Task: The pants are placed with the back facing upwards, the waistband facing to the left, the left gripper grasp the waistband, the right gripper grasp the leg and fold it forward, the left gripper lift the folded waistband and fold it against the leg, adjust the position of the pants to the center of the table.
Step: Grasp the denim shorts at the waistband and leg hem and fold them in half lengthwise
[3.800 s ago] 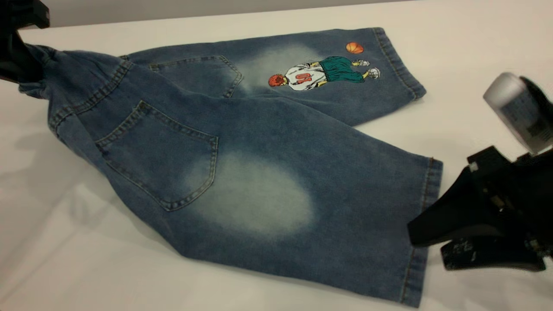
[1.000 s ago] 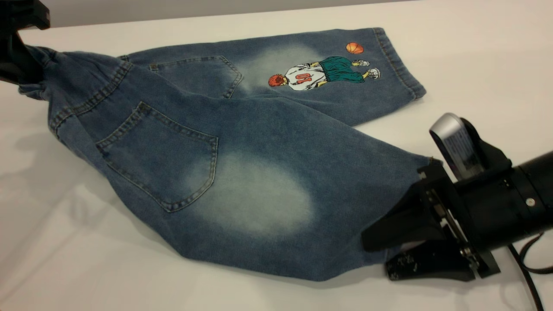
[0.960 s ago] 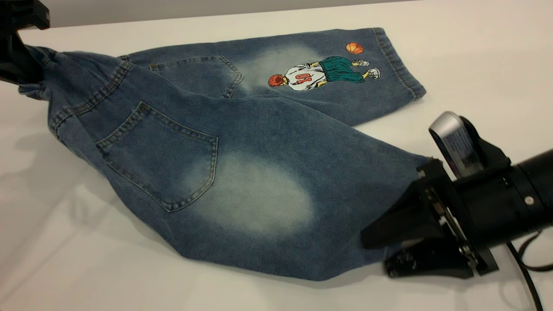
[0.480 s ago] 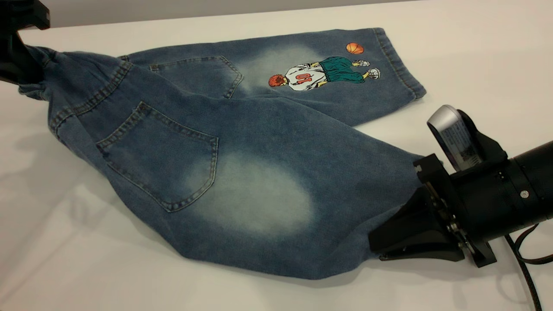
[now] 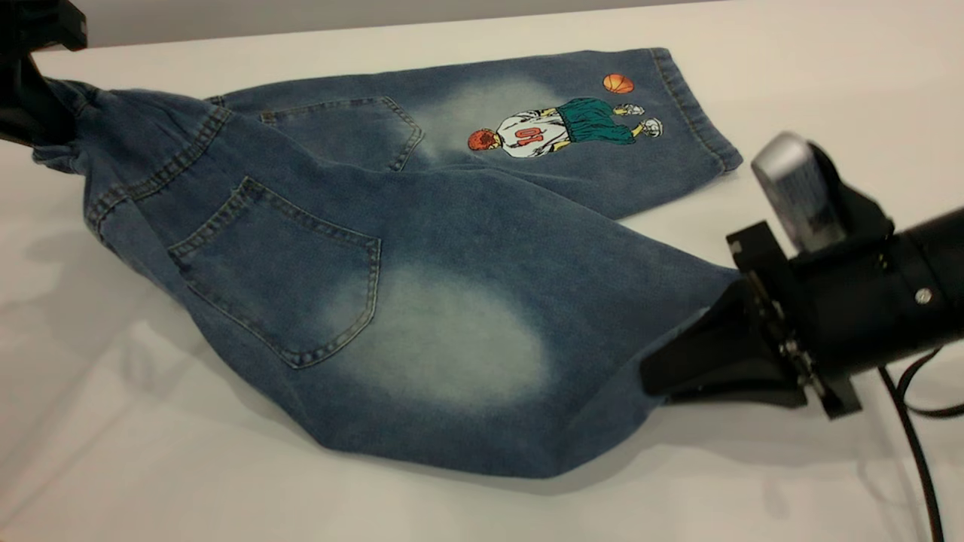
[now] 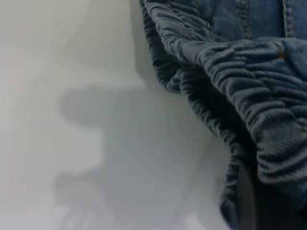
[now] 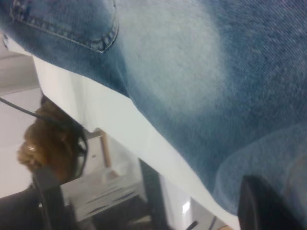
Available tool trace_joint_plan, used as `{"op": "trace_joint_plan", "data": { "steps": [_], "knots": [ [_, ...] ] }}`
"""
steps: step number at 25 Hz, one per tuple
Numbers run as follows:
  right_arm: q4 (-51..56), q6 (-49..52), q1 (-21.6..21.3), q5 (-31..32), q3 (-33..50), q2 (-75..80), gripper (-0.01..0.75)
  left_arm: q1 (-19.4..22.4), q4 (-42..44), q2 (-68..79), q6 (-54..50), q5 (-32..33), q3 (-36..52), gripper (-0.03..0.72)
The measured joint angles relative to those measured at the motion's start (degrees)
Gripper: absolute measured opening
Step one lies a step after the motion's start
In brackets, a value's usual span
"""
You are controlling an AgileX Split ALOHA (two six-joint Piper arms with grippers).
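Observation:
The blue denim pants [image 5: 422, 226] lie back up on the white table [image 5: 151, 467], printed leg at the far side. My left gripper [image 5: 34, 105] at the far left is shut on the ruched waistband [image 5: 64, 154], holding it a little off the table. In the left wrist view the waistband [image 6: 249, 86] bunches over one dark finger [image 6: 247, 201]. At the right, my right gripper [image 5: 663, 376] is shut on the hem end of the plain leg [image 5: 444, 354] and holds it raised. The right wrist view shows that leg [image 7: 192, 62] beside a black finger [image 7: 261, 206].
The printed leg [image 5: 572, 128] lies flat at the back, apart from both grippers. The table's near edge [image 7: 120, 120] shows in the right wrist view, with a brown rounded shape [image 7: 48, 143] and dark frame parts beyond it. A black cable [image 5: 915, 452] trails from the right arm.
The right gripper's jaws, earlier apart around the leg hem, have shut on it and risen, lifting that end of the leg off the table. The left gripper has not moved.

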Motion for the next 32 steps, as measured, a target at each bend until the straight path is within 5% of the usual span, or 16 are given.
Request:
{"op": "trace_joint_plan", "data": {
  "steps": [7,22,32],
  "knots": [
    [0.0,0.0,0.0,-9.6,0.0,-8.4,0.013,0.0,-1.0,0.0,0.0,-0.6,0.0,0.073],
    [0.0,0.0,0.0,-13.3,-9.1,-13.2,0.012,-3.7,-1.6,0.0,0.0,-9.6,-0.1,0.073],
    [0.1,0.0,0.0,-25.5,-9.8,-24.7,0.012,-5.3,-1.5,0.1,0.0,-7.1,-5.6,0.073]
  ]
}}
